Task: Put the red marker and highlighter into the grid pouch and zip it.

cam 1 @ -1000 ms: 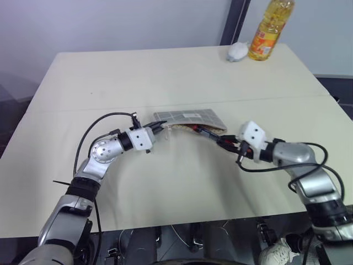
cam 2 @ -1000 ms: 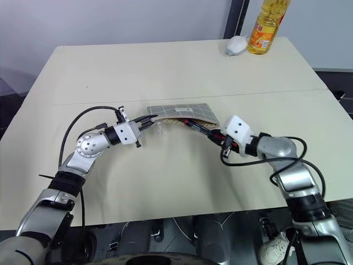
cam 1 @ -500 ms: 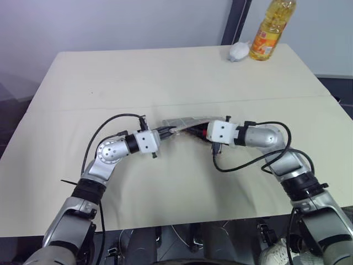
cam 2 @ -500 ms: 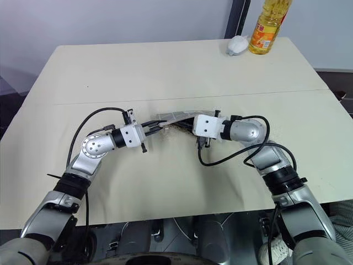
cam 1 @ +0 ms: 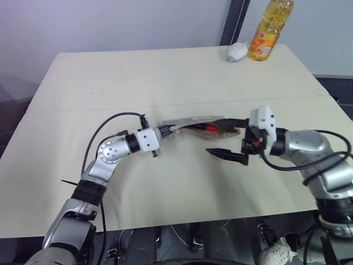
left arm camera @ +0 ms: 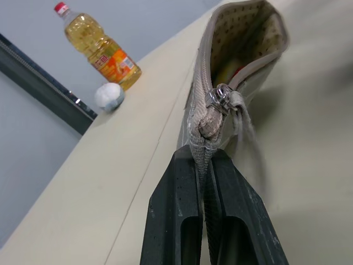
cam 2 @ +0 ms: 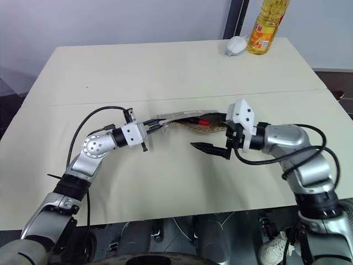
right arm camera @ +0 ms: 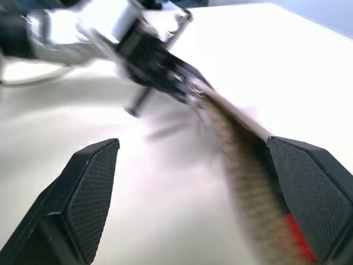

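The left pincer [cam 1: 167, 130] clenched the left end of the grey grid-lined fabric pouch [cam 1: 205, 124] above the beige desk [cam 1: 165, 72], while the right pincer [cam 2: 209, 132] gaped released.

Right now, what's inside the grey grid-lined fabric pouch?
Through the unzipped mouth of the grey grid pouch, something red and a bit of yellow show against the dotted lining. Their remaining lengths are covered by fabric.

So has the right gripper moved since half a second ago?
Yes. The right gripper has pulled back from the grid pouch, toward the table's right edge, and now stands open beside the pouch's open end.
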`<state>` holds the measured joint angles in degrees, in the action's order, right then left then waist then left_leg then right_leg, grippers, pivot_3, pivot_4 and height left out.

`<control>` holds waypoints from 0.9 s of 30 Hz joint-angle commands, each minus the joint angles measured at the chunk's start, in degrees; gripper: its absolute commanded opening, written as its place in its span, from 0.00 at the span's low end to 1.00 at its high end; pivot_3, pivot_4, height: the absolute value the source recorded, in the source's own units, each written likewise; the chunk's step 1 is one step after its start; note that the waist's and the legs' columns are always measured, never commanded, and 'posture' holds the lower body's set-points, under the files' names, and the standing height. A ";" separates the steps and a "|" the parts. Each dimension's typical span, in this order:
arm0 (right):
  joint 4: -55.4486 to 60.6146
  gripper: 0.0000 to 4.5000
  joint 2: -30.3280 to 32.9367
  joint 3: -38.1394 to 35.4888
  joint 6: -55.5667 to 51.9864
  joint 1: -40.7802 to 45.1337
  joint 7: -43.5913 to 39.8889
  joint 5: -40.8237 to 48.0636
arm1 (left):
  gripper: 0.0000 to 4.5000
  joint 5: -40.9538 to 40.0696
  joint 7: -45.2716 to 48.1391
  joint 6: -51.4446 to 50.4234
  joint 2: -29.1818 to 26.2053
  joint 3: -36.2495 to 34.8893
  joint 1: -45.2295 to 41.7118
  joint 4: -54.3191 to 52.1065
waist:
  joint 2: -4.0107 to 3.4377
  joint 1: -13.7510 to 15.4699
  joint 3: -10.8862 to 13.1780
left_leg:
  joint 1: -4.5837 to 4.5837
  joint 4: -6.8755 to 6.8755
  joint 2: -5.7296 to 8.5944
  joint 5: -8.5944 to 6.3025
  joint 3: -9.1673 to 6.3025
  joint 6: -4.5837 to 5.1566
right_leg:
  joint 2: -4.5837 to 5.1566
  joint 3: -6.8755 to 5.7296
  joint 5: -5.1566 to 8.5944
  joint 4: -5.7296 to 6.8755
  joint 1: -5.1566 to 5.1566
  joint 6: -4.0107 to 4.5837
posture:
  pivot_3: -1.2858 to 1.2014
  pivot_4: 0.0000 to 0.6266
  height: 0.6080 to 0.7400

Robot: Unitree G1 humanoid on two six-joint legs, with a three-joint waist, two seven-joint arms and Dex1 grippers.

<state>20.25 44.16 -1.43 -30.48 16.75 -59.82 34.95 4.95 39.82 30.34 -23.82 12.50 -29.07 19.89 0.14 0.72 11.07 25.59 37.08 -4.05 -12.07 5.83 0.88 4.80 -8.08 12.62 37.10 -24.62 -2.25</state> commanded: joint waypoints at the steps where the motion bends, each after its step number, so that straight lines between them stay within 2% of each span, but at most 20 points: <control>1: 3.80 0.99 -1.83 1.92 -4.30 -3.83 3.05 1.97 | 0.00 0.92 -0.50 -0.12 0.67 0.73 -1.19 -3.33 | -0.01 0.01 0.00 | 0.00 -0.01 -0.01 -0.02 -0.02 -0.02 | 0.01 0.00 0.01 0.00 -0.01 0.01 | 0.52 0.24 1.00; 4: 2.75 0.99 -5.43 5.08 -3.47 -6.94 6.92 -1.51 | 0.00 3.25 -0.69 0.39 0.98 2.02 -1.45 -3.89 | -0.01 0.01 0.01 | 0.02 -0.02 -0.20 -0.02 0.01 -0.03 | 0.05 0.00 0.01 -0.02 -0.03 0.01 | 0.52 0.24 1.00; 8: -3.35 0.99 -12.82 5.75 -0.17 -4.96 12.56 -5.02 | 0.00 4.30 -1.51 0.30 1.55 2.51 -1.63 -4.31 | -0.01 -0.06 0.01 | 0.07 -0.02 -0.20 -0.01 0.08 -0.02 | -0.04 0.00 0.00 -0.02 -0.09 -0.01 | 0.52 0.24 1.00; 14: -12.64 0.99 -18.15 7.74 4.56 0.82 14.83 -10.53 | 0.00 5.13 -2.51 0.65 1.90 2.38 -2.62 -3.03 | -0.02 -0.04 0.01 | 0.11 -0.02 -0.20 0.05 0.09 0.08 | -0.07 0.00 -0.01 -0.02 -0.14 0.00 | 0.52 0.24 1.00; 20: -16.14 0.99 -24.69 7.47 4.75 4.99 13.12 -8.00 | 0.00 5.35 -2.75 0.67 1.83 2.13 -3.73 -2.38 | -0.03 -0.03 0.01 | 0.29 -0.04 -0.10 0.09 0.12 0.15 | -0.16 0.00 -0.11 0.02 -0.28 -0.16 | 0.52 0.24 1.00; 23: -16.31 0.79 -26.20 7.85 3.85 5.50 12.20 -7.33 | 0.00 5.69 -3.02 0.97 1.41 1.95 -4.03 -1.84 | -0.03 0.00 0.01 | 0.29 -0.04 -0.10 0.09 0.13 0.15 | -0.16 0.00 -0.12 0.02 -0.28 -0.19 | 0.52 0.24 1.00; 27: -15.94 0.34 -26.90 6.62 3.43 5.30 12.80 -7.07 | 0.00 5.68 -3.34 1.35 0.93 1.80 -4.29 -1.19 | -0.03 -0.02 0.01 | 0.29 -0.02 -0.10 0.09 0.13 0.15 | -0.14 0.00 -0.09 0.01 -0.28 -0.13 | 0.52 0.24 1.00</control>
<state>3.07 17.89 6.45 -27.20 21.48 -47.11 26.37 10.73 37.21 30.61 -22.58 14.95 -31.93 19.25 0.11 0.70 11.07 25.88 37.05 -4.15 -11.98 5.95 1.03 4.66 -8.08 12.56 37.12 -24.90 -2.32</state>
